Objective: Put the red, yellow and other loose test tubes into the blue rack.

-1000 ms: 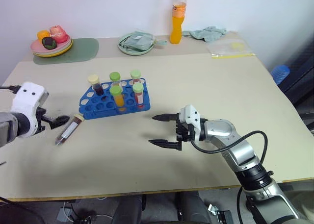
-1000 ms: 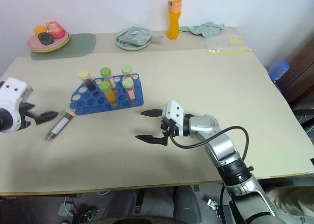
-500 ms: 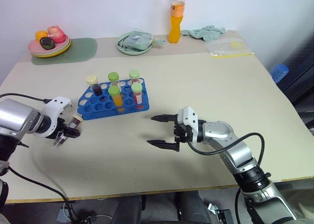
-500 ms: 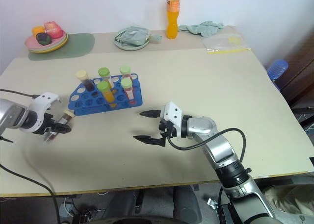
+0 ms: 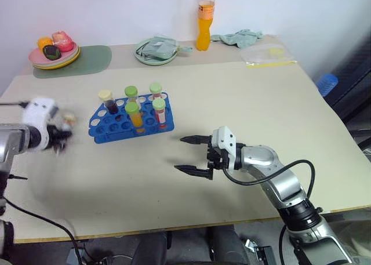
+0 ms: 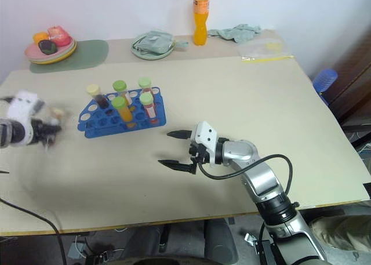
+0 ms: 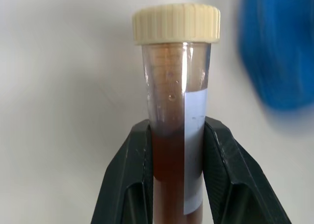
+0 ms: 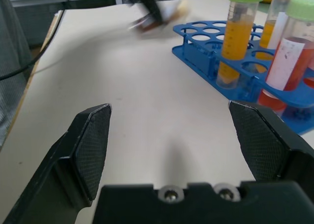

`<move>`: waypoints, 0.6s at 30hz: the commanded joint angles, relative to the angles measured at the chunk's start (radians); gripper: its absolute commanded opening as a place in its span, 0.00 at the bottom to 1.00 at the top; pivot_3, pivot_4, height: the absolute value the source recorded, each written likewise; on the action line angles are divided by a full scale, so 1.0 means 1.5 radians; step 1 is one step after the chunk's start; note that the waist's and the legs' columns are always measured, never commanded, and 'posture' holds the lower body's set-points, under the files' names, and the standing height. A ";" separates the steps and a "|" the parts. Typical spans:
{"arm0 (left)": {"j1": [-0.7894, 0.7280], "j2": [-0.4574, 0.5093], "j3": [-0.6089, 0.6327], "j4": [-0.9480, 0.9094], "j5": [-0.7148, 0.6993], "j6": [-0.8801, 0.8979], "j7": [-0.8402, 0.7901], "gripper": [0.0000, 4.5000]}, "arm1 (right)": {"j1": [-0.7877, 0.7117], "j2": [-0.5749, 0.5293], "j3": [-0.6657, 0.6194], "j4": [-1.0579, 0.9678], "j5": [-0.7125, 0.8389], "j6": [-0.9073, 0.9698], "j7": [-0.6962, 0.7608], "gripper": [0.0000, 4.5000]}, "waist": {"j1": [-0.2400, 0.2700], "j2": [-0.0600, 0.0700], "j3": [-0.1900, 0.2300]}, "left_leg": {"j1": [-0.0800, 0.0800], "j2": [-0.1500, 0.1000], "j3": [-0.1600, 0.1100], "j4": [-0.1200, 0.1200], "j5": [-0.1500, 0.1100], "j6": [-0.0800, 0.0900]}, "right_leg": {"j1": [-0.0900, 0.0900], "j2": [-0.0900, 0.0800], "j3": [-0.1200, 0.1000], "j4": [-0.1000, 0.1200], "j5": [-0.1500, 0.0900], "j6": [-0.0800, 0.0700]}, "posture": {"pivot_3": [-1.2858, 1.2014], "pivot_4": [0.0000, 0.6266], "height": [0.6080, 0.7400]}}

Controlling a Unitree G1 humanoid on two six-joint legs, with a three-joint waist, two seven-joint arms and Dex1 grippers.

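Note:
My left gripper (image 5: 58,135) is shut on a loose test tube (image 7: 169,111) with dark maroon liquid and a cream cap, held off the table just left of the blue rack (image 5: 110,131). In the left wrist view both fingers (image 7: 130,180) clamp the tube below its middle, cap end away from the hand. The rack holds several upright capped tubes, among them a yellow-orange one (image 5: 134,115) and a red one (image 5: 160,111), both green-capped. My right gripper (image 5: 188,155) hangs open and empty over the table in front of the rack's right end, pointing left.
Along the table's back edge stand a tall orange drink bottle (image 5: 204,21), a green plate with a cloth (image 5: 157,47), a plate of fruit (image 5: 53,50) on a green mat, a crumpled cloth (image 5: 243,37) and a plastic bag (image 5: 266,55).
My left gripper went from open beside the tube lying on the table to shut on it, then lifted it and carried it to the left. The right arm stayed still.

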 commanded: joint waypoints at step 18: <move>0.205 -0.524 -0.155 -0.208 0.325 -0.658 0.401 0.17 | -0.024 0.031 -0.002 0.033 0.001 -0.025 0.010 0.94 | 0.029 -0.002 -0.002 | 0.002 -0.003 0.004 0.001 -0.001 0.001 | 0.004 -0.001 0.000 -0.002 0.001 0.001 | 0.52 0.24 1.00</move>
